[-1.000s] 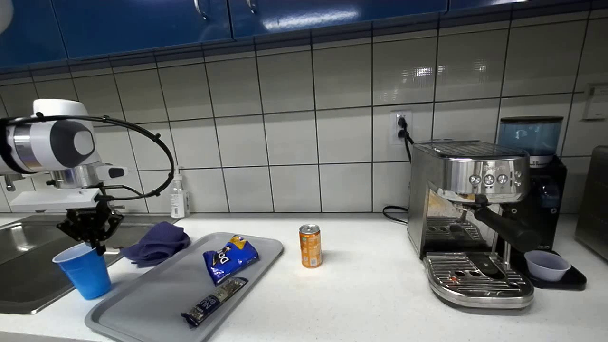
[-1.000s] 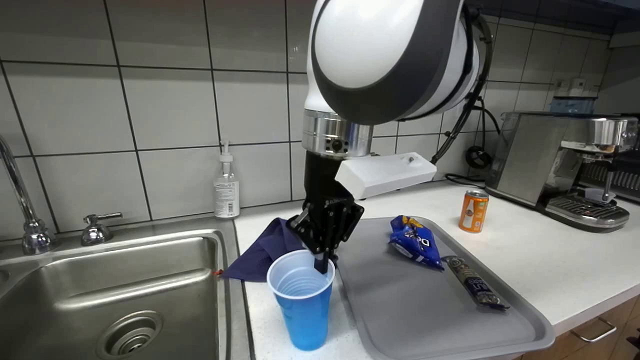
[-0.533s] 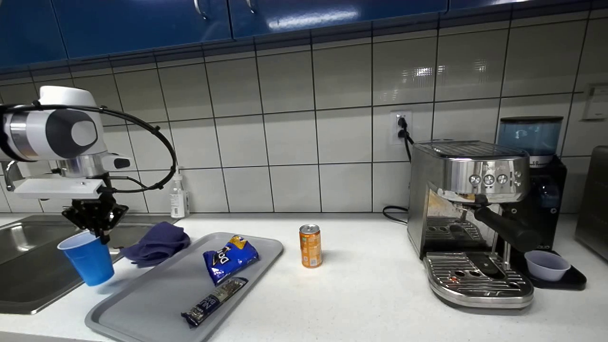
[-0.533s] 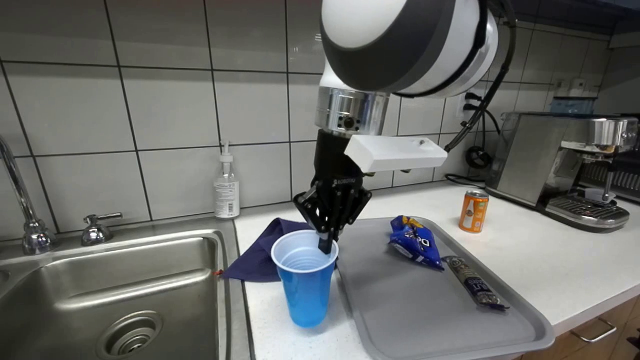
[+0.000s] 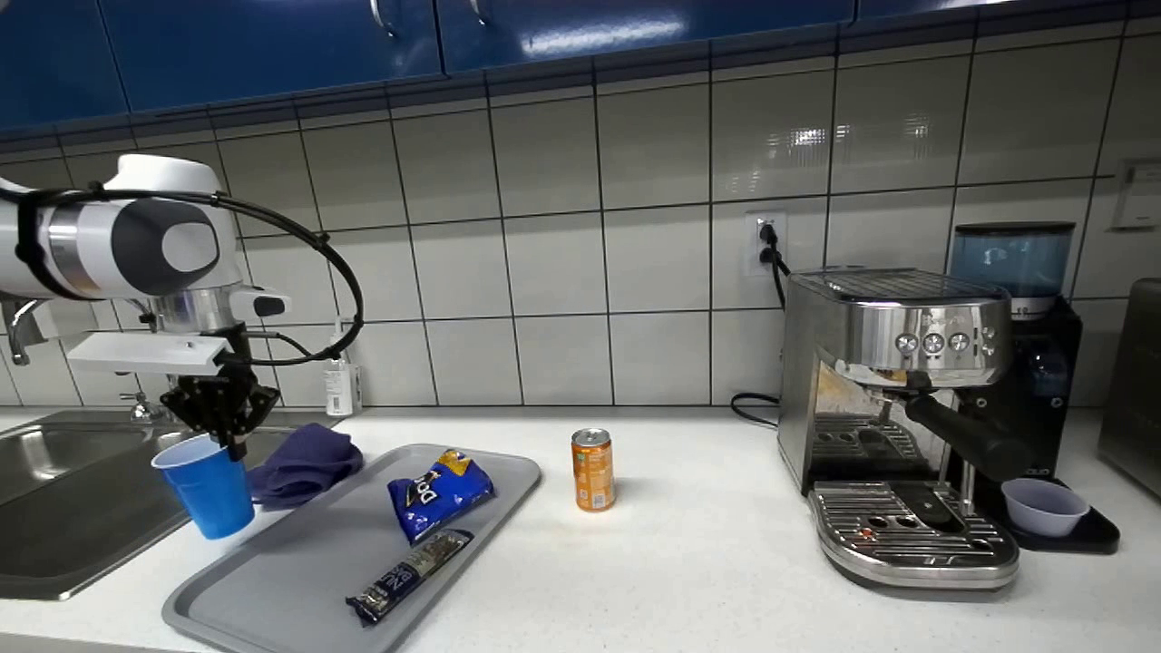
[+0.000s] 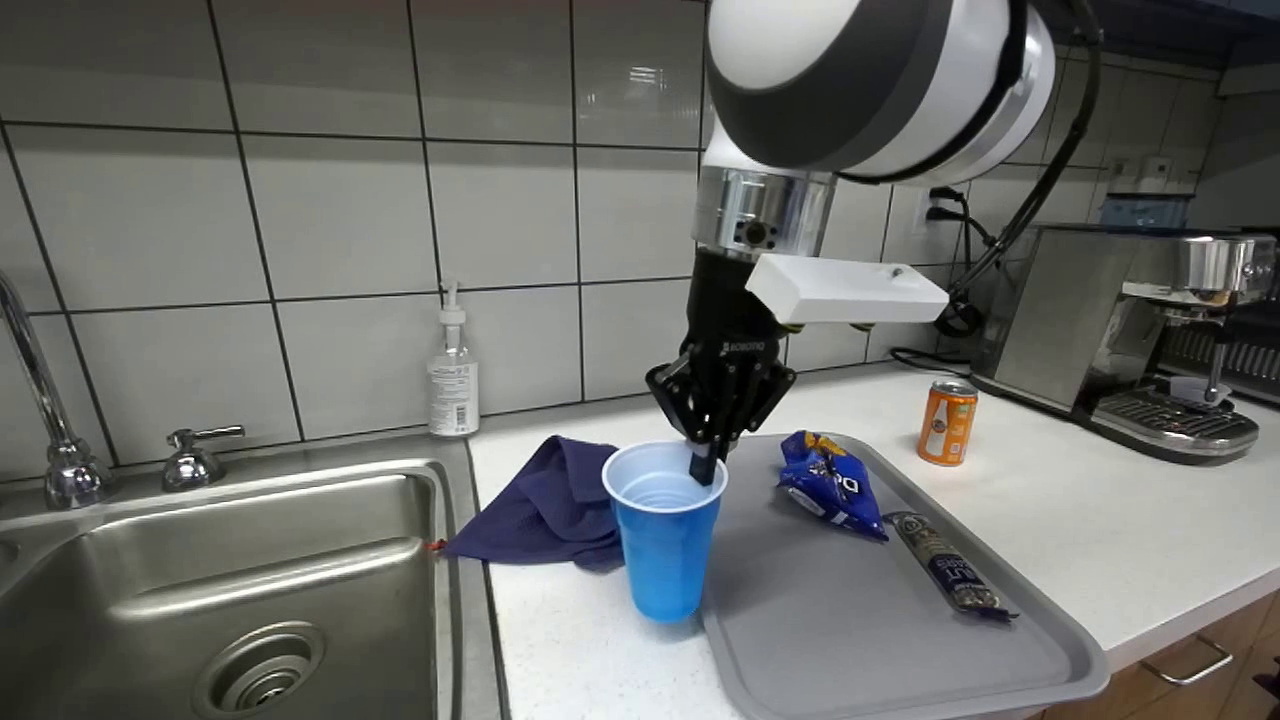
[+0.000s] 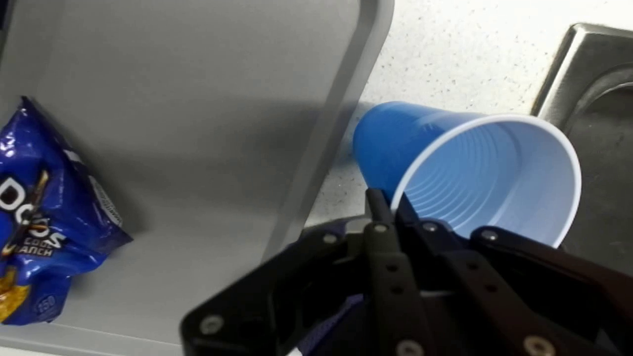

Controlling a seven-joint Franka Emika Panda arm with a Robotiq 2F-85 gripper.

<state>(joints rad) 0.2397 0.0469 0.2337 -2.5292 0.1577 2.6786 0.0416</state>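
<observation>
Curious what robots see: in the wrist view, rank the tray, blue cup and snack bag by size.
Largest: tray
Then, unsure: blue cup and snack bag; the cup is closer up, the bag cut off.

White arm (image 5: 136,249), rounded shells, dark grey panels (image 6: 830,125). Silver metal collar (image 6: 762,212) at wrist. White rectangular box (image 6: 850,291) on side. Black cable (image 5: 319,240), ties along it. Black claw (image 7: 392,203), angular linkages, slim straight fingers (image 7: 377,200), silver screw heads (image 7: 212,324), small "ROBOTIQ" lettering (image 6: 743,346).

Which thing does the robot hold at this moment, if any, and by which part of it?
The blue cup, by its rim: the fingers pinch its wall, one inside, one outside.
</observation>
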